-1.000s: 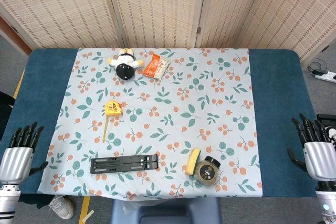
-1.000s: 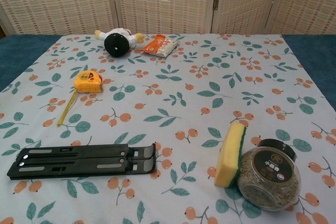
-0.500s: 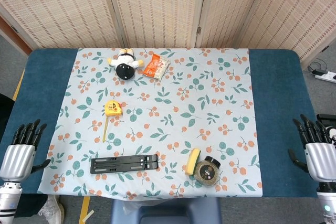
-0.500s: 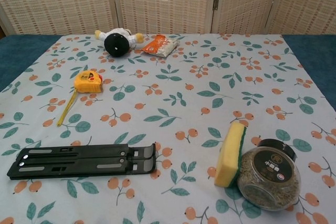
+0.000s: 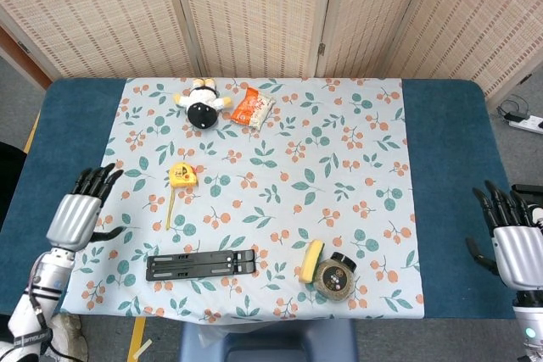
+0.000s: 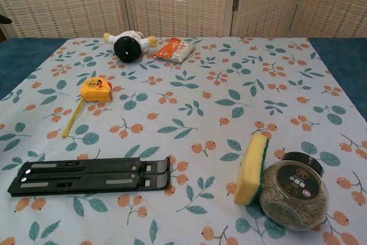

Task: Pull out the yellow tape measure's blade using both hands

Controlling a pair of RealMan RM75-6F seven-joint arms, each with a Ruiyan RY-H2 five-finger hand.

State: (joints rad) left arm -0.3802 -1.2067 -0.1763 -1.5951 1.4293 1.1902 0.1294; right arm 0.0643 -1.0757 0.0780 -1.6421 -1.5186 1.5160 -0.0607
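Tape measure [image 5: 181,175], yellow, lies at left of centre on the floral cloth [image 5: 339,125] covering the blue bench [image 5: 445,142], its blade [image 5: 170,209] already drawn out a short way and running toward the lower edge of the frame. In the chest view the same case [image 6: 96,89] sits at centre left, the thin yellow strip [image 6: 73,120] slanting down to the lower left.

The left robot hand [image 5: 78,212] hovers at lower left of the head view, over the cloth's left edge, fingers spread and grasping nothing; it is near the tape measure but apart from it. The right robot hand [image 5: 512,243] hangs at the lower right edge of the frame, beyond the bench's right edge, fingers likewise spread and empty, well apart from the task's object. Only a fingertip of the left robot hand shows in the chest view, at its left edge.

A black folding stand [image 5: 201,264] lies flat near the lower edge of the cloth, below the blade's tip. To its right a yellow sponge [image 5: 311,260] leans against a dark-lidded jar [image 5: 335,276] lying on its side. At upper left of the cloth a plush toy [image 5: 202,103] rests just beside an orange snack packet [image 5: 253,108]. Woven screens [image 5: 271,14] fill the top of the frame.
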